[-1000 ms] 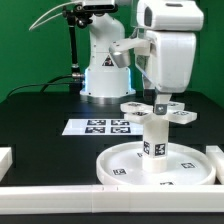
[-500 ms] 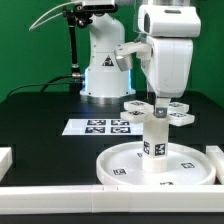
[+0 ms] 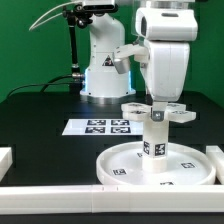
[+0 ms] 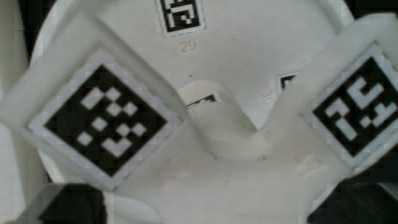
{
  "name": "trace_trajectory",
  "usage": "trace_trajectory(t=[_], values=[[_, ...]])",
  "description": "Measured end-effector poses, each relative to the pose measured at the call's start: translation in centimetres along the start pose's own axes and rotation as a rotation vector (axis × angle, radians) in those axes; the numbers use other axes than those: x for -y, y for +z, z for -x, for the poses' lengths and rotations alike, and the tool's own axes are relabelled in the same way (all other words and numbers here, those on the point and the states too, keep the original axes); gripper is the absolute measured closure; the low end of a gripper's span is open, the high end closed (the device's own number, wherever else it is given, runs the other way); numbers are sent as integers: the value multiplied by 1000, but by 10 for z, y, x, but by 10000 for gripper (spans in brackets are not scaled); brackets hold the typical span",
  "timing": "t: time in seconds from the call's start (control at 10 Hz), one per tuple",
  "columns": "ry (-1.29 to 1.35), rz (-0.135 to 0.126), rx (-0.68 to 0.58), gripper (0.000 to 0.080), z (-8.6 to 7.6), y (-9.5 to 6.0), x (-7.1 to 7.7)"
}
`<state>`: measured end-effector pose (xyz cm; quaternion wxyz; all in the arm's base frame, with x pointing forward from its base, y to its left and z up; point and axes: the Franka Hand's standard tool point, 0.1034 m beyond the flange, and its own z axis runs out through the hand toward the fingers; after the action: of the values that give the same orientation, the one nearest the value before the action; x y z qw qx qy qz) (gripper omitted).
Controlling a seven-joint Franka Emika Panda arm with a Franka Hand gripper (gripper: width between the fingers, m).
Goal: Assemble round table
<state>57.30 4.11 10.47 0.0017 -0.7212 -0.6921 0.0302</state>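
The large round disc (image 3: 118, 166) lies flat near the front of the table. The short cylinder leg (image 3: 155, 142) stands upright on its hub, tag facing front. My gripper (image 3: 158, 106) is open around the cross-shaped foot (image 3: 133, 107), which sits level right at the leg's top; I cannot tell whether they touch. In the wrist view the foot (image 4: 214, 110) fills the picture with its tagged arms, and my gripper (image 4: 217, 200) is open around its middle, with dark fingertips (image 4: 71, 205) at either side. The leg is partly hidden there.
The marker board (image 3: 95, 127) lies behind the disc toward the exterior view's left. White border bars run along the front (image 3: 45, 192), the left (image 3: 5, 157) and the right (image 3: 215, 153). The arm's base (image 3: 100, 75) stands at the back.
My gripper has moved a little lower, closer over the leg. Disc and leg have not moved.
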Motion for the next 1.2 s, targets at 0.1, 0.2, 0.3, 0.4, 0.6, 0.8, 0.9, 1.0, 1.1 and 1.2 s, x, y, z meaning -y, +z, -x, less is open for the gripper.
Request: trace_trajectory(t=[0.1,0.2,0.3,0.4,0.6,0.8,0.9,1.0,1.1,1.2], values=[[1,-1,0,150,0,0,0],[1,-1,0,150,0,0,0],[2,-1,0,276,0,1,0],[5,-1,0,362,0,1,0],[8,-1,0,362,0,1,0],[-6,-1,0,362,3,1,0],[-7,-1,0,362,7,1,-1],[18,-1,0,362,7,1,-1],[34,-1,0,362,7,1,-1],[41,-2,0,361,8,1,-1]])
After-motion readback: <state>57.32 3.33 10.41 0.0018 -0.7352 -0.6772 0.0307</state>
